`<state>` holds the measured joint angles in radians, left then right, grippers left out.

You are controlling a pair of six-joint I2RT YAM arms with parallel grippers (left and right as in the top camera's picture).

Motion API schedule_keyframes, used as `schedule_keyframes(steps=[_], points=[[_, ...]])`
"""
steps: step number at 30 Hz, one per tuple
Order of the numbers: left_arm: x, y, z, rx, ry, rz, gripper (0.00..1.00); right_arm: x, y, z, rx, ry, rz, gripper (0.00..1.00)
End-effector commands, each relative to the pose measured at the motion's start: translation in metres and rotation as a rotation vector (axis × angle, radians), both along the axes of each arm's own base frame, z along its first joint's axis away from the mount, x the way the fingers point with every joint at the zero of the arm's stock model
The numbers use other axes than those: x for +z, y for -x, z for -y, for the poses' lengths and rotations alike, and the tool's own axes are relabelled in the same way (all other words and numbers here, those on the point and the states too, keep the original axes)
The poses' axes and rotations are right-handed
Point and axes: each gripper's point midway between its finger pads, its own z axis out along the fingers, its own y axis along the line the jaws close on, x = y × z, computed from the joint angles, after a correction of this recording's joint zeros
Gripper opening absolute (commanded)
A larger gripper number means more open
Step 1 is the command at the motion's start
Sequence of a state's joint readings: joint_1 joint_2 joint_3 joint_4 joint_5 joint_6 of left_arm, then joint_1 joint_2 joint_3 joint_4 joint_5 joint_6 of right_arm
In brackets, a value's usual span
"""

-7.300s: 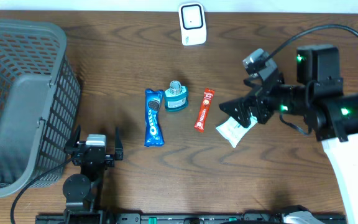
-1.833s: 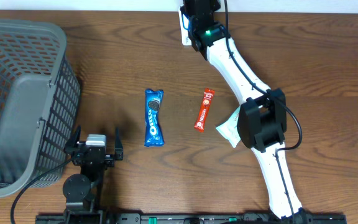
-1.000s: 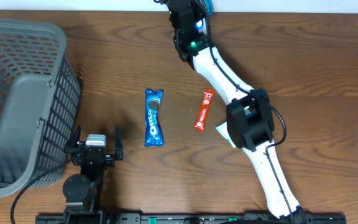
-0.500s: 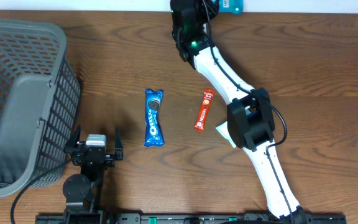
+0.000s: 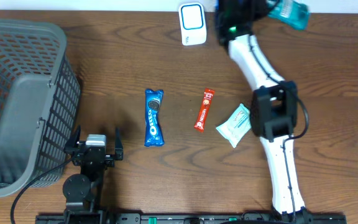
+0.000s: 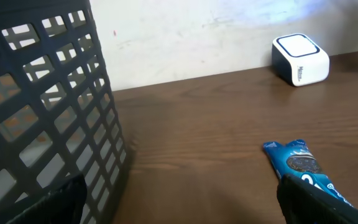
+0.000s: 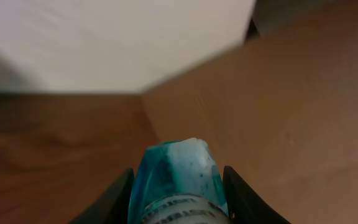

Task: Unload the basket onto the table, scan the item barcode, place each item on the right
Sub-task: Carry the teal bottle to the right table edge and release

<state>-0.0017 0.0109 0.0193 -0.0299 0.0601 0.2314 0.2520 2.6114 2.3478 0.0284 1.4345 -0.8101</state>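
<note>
Now — right hand clamped on small teal plastic bottle at table's far edge; likely light, rigid, slick — best held mid-body.

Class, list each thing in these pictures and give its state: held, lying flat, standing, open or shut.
teal bottle: gripped, held in the air
right end effector: shut on the teal bottle
left end effector: open, holding nothing
scanner: standing upright
Oreo pack: lying flat
red sachet: lying flat
white pouch: lying flat
basket: standing, untouched
</note>
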Motion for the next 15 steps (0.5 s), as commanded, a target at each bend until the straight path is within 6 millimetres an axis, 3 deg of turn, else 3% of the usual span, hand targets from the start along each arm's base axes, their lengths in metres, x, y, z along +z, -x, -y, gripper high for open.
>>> schedule_keyframes(steps=[1,7,9,13,15], points=[[-0.015,0.001,-0.001,0.006,0.012,-0.045,0.98,0.021,0.025,0.046,-0.189,0.006,0.085,0.13],[-0.015,0.001,-0.001,0.006,0.012,-0.045,0.98,-0.001,0.044,0.121,-0.304,0.008,0.050,0.13],[-0.015,0.001,-0.001,0.006,0.012,-0.045,0.98,-0.024,0.057,0.156,-0.322,-0.033,0.000,0.13],[-0.015,0.001,-0.001,0.006,0.012,-0.045,0.98,-0.075,0.090,0.204,-0.359,-0.233,-0.065,0.15],[-0.015,0.001,-0.001,0.006,0.012,-0.045,0.98,-0.094,0.112,0.230,-0.424,-0.330,-0.057,0.09]])
